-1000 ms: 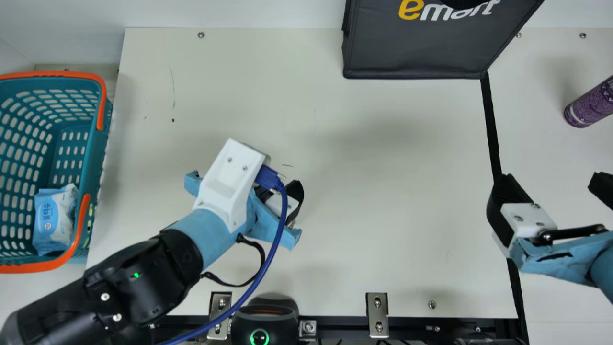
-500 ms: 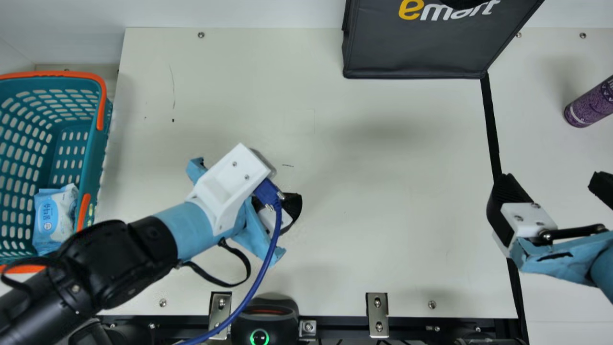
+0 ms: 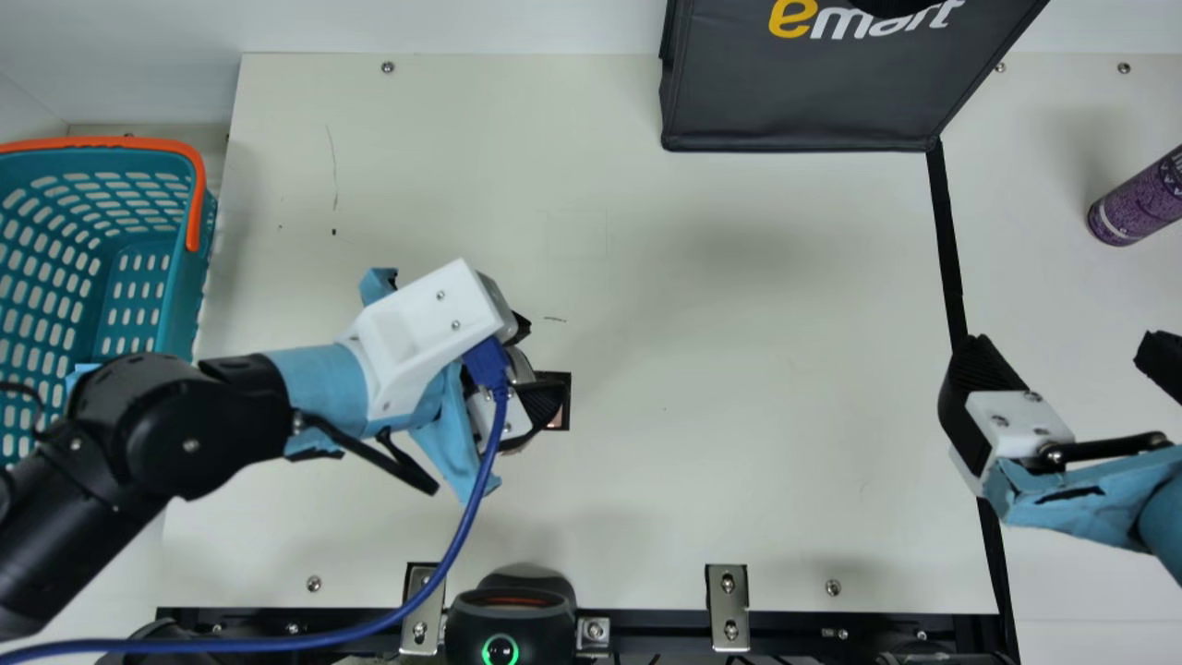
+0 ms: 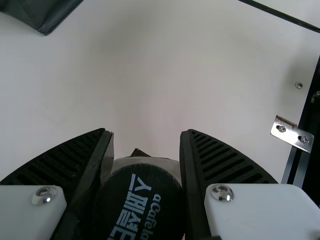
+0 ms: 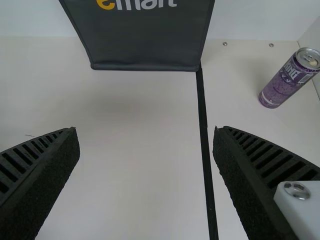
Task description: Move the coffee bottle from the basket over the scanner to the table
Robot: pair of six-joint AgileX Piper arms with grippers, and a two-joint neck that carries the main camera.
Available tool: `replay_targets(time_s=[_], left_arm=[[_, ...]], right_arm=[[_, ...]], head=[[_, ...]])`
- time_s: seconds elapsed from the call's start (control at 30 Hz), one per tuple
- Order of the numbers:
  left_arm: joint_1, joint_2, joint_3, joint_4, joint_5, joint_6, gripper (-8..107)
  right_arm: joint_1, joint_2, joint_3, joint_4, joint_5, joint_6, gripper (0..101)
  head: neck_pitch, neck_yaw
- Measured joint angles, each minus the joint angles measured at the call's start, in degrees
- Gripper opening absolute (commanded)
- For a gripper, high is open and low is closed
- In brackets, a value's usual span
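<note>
The coffee bottle [image 4: 140, 202] is in the grip of the left gripper [image 3: 531, 365] — its jaws are closed against either side, and the left wrist view shows the dark round end with pale lettering wedged between them. In the main view a dark, flat square shows past the jaws, on the left half of the worktop [image 3: 720, 443]. The bottle's out of the basket [image 3: 180, 277], farther in from the near edge than the scanner [image 3: 512, 600], though I can't tell whether it touches the surface underneath. A blue cable [image 3: 480, 462] runs from that gripper down toward the near left corner, and the left arm [image 3: 212, 406] reaches across part of the basket, a teal one with orange handles at the far left

The scanner is at the near edge, a green ring glowing on it, with a metal bracket [image 3: 728, 605] fixed well off to its right. Over on the right, the right gripper [image 3: 1067, 356] has its jaws spread wide with nothing between them — it's above the right side, one jaw near the black strip [image 3: 944, 231]. Beyond that strip stands a purple can [image 5: 282, 87], and a black shopping bag [image 3: 803, 102] sits at the back edge
</note>
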Motion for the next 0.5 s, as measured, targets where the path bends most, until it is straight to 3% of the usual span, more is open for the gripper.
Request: replay_targets(time_s=[0.27,0.5], left_arm=[[6.24,1.18,1.88,-11.26,4.06,18.90,-8],[7.70,2.25,4.09,-18.42,4.51,30.57,-8]], right_arm=[[0.00,0.00,0.00,0.00,0.00,0.00,95],[0.00,0.00,0.00,0.00,0.00,0.00,95]], head=[[0.00,0.00],[0.09,0.09]])
